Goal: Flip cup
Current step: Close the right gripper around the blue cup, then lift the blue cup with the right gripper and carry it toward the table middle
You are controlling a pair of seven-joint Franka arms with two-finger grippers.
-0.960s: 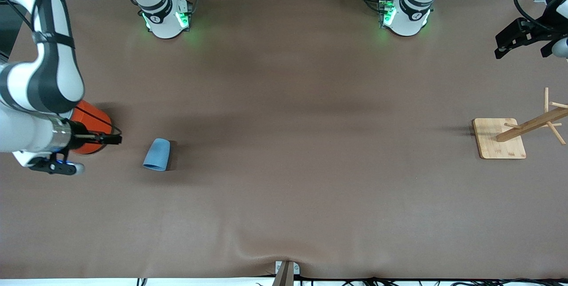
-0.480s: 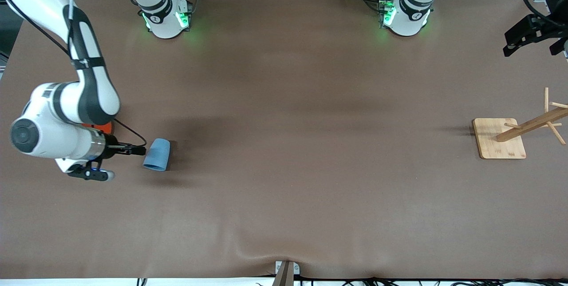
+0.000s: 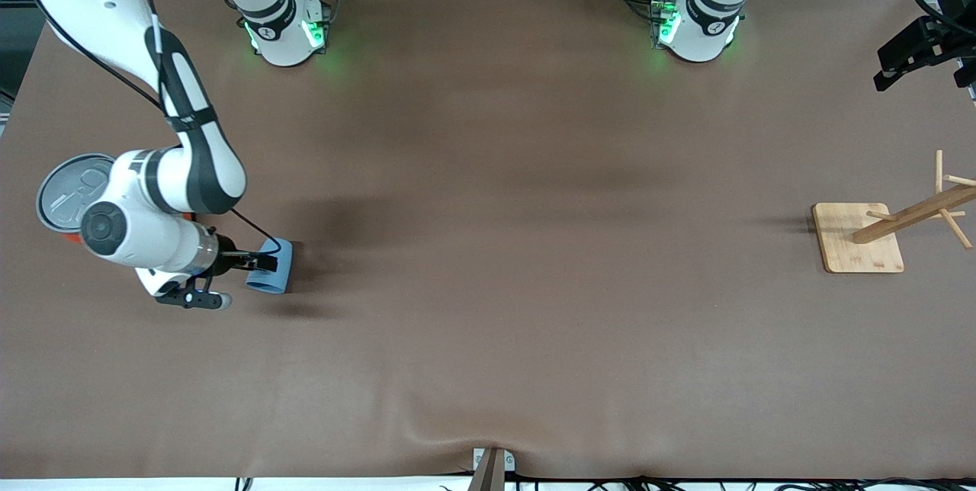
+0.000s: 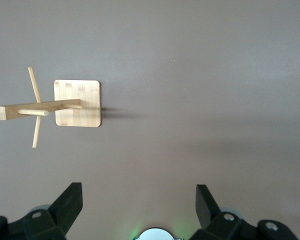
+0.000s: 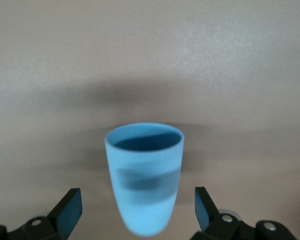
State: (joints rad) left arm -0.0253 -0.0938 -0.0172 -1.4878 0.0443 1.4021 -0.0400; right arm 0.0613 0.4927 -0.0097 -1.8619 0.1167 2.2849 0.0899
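Right pincer [image 3: 263, 260], fingers spread either side of the cup [image 3: 273, 268] near the right arm's bench edge, needed lowering before clenching; left pincer [image 4: 139, 205] waited, released.

Orange can [image 3: 65, 197] mostly hidden by right arm; peg stand [image 3: 911, 216] cut by edge.

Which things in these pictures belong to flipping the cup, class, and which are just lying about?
Belongs to the job:
- cup, between the right gripper's open fingers
- right gripper

Just lying about:
- orange can, toward the right arm's end
- wooden rack, toward the left arm's end
- left gripper, open, waiting over the table's edge
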